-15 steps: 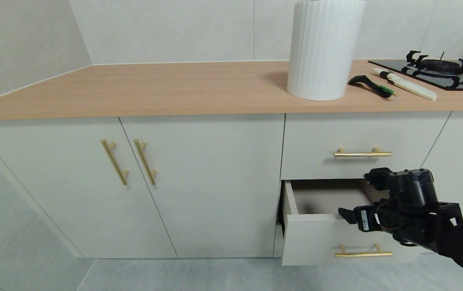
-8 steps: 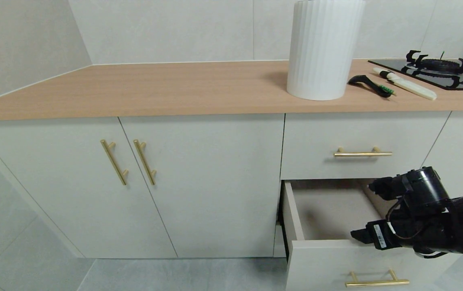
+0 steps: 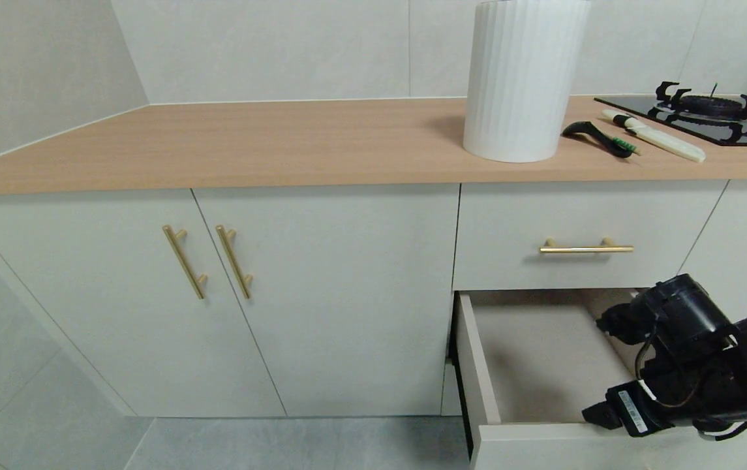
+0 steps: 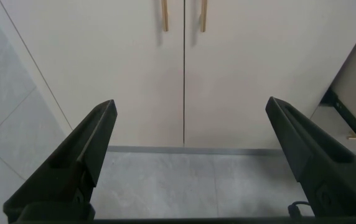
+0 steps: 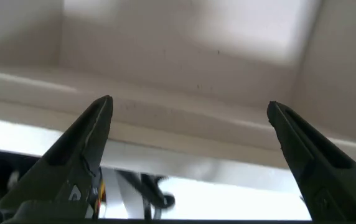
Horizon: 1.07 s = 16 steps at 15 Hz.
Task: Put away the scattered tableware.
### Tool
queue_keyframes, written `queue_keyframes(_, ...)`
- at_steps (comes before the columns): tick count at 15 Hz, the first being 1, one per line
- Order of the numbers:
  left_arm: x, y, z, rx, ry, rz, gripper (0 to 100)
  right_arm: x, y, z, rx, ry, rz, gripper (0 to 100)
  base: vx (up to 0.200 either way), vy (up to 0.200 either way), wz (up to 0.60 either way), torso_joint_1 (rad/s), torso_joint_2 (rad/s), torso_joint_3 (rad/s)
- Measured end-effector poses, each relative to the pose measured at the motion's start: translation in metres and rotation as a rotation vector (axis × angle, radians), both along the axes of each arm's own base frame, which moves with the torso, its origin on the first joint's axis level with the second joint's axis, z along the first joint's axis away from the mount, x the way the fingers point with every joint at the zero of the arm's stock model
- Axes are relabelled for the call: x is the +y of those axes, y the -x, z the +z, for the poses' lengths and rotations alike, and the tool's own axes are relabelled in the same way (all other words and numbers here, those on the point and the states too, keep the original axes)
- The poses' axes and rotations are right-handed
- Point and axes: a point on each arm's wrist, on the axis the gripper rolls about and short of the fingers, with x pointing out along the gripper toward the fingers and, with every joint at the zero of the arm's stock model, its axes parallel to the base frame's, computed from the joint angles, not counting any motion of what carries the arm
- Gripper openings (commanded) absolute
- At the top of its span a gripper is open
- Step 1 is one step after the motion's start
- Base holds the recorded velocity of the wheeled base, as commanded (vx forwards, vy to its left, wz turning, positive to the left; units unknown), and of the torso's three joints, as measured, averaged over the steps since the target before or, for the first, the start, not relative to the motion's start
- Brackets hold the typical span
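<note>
Sliding farther out since a moment ago, the lower white drawer (image 3: 477, 365) now stands well open, the right claw (image 5: 189, 106) spread wide and empty at its front edge, ready for the black-handled peeler (image 3: 598, 138) and white knife (image 3: 654, 135) lying near the wooden bench's (image 3: 282, 143) right end.

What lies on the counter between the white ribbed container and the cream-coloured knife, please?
In the head view, a black-handled utensil with a green tip lies between the white ribbed container and the cream-coloured knife.
</note>
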Motion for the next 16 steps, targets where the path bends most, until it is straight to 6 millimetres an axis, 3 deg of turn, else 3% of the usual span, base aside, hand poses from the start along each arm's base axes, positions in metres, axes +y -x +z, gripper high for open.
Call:
queue_keyframes(6,0.000,0.000,0.000,0.000,0.000,0.000,100,0.000,0.021,0.001,0.200,0.111,0.107,100,0.000,0.000,0.00,0.000,0.00,0.000)
queue_keyframes(9,0.000,0.000,0.000,0.000,0.000,0.000,100,0.004,0.020,0.003,0.197,0.109,0.110,100,0.000,0.000,0.00,0.000,0.00,0.000)
queue_keyframes(13,0.000,0.000,0.000,0.000,0.000,0.000,100,0.010,0.005,0.031,0.066,-0.027,-0.063,100,0.000,0.000,0.00,0.000,0.00,0.000)
queue_keyframes(16,0.000,0.000,0.000,0.000,0.000,0.000,100,0.008,0.012,0.055,-0.009,-0.123,-0.057,100,0.000,0.000,0.00,0.000,0.00,0.000)
